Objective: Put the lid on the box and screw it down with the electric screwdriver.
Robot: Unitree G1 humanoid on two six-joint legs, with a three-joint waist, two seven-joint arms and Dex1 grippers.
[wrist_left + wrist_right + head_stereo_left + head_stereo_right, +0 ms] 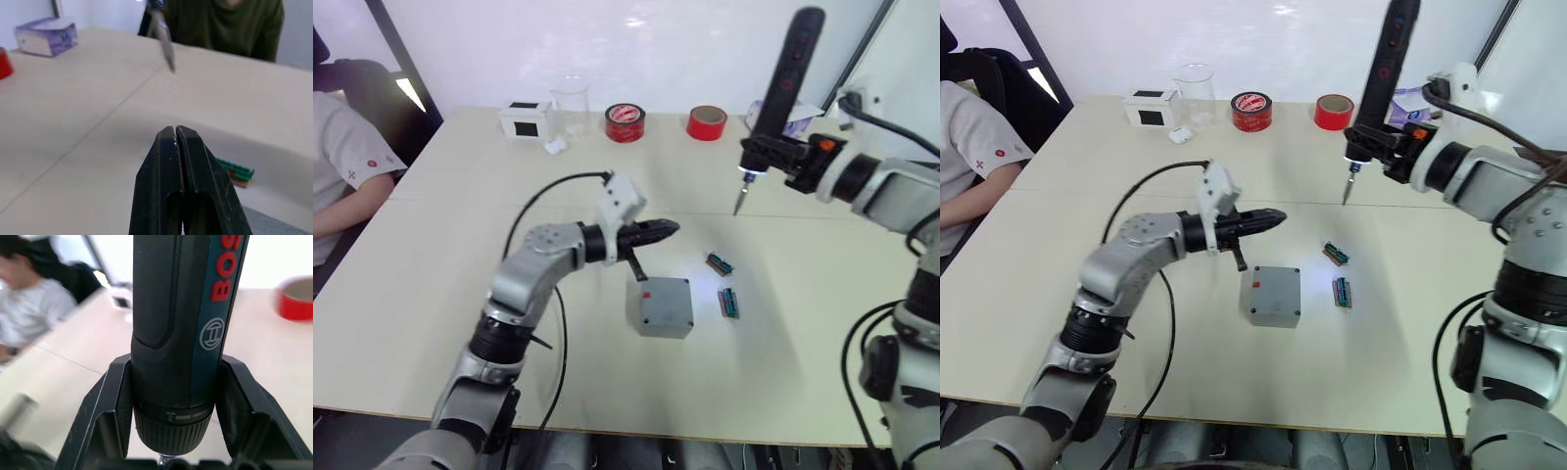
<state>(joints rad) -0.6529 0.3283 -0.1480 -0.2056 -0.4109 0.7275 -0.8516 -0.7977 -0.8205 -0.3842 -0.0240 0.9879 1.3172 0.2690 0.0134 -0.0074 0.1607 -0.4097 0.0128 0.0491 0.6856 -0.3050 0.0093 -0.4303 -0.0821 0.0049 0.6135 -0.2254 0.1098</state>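
The grey box (pixel 661 328) stands in the middle of the table, and the flat grey lid (pixel 668 299) with a small red mark lies on top of it. My left gripper (pixel 668 230) hovers just above and behind the box, shut with nothing between its fingers (pixel 168 147). My right gripper (pixel 766 152) is raised over the far right of the table, shut on the electric screwdriver (pixel 788 69). The tool stands upright, and its lit tip and metal bit (pixel 740 201) point down at the table beyond the box.
Two small green strips (pixel 720 262) (pixel 729 302) lie right of the box. Along the far edge stand a white box with a black square (pixel 525 118), a glass beaker (pixel 570 106), two red tape rolls (pixel 625 122) (pixel 706 122) and a purple tissue box (pixel 46 36). A seated person (pixel 342 166) is at the left.
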